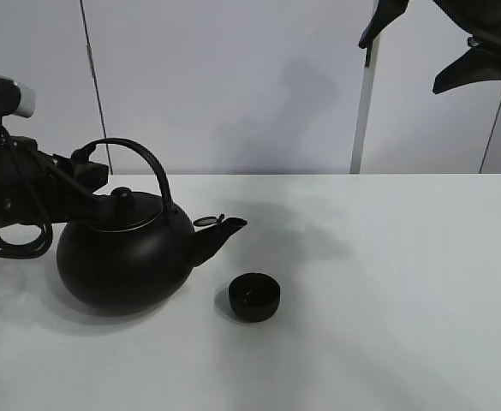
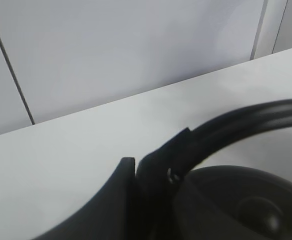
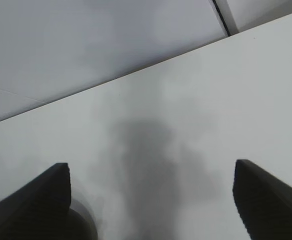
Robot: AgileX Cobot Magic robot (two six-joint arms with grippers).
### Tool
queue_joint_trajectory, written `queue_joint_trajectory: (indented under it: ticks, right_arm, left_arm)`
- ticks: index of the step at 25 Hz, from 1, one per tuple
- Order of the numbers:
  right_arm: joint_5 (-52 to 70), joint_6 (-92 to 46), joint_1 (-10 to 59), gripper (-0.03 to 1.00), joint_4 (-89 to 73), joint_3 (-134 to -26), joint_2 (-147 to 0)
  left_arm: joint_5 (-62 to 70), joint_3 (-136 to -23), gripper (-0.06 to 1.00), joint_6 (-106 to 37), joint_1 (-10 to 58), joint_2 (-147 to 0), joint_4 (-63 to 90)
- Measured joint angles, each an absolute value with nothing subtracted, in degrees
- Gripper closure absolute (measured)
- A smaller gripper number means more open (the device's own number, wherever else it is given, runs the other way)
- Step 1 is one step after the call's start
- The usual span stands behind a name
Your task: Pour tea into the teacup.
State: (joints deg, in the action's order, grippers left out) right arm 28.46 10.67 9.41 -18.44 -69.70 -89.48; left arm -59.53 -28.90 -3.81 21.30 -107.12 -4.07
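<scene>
L hand (image 1: 94, 180) on arched kettle handle (image 1: 153, 168)

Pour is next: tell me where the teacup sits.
In the exterior high view the teacup stands on the white table near centre, just right of the black kettle, in front of its spout, not touching.

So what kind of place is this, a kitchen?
Probably a robot test bench, not a kitchen: plain white table, panelled wall, and the left gripper holding a black kettle beside a teacup.
</scene>
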Motion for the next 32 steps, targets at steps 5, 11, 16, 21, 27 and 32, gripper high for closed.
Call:
queue_joint_trajectory:
  ticks: [5, 11, 16, 21, 27, 32]
  right_arm:
    - [28.46, 10.67, 9.41, 0.36, -18.44, -69.70, -89.48]
    - [28.41, 10.67, 9.41, 0.36, -18.44, -69.70, -89.48]
    - [28.45, 10.67, 9.41, 0.36, -18.44, -69.70, -89.48]
    - [28.45, 10.67, 9.41, 0.36, -18.44, -69.70, -89.48]
    - [28.45, 10.67, 9.41, 0.36, -18.44, -69.70, -89.48]
    - [28.45, 10.67, 9.41, 0.36, -18.44, -69.70, -89.48]
  left_arm:
    - [-59.44, -30.16, 0.84, -3.81, 21.30, -107.12, -6.44]
    - [-59.35, -32.09, 0.84, -3.76, 21.30, -107.12, -8.67]
    - [-59.22, -33.58, 0.84, -3.76, 21.30, -107.12, -10.20]
    - [-58.17, -34.16, 0.84, -4.41, 21.30, -107.12, -11.81]
    - [-56.03, -34.16, 0.84, -6.43, 21.30, -107.12, -12.15]
    - [-55.65, -34.16, 0.85, -9.01, 21.30, -107.12, -12.22]
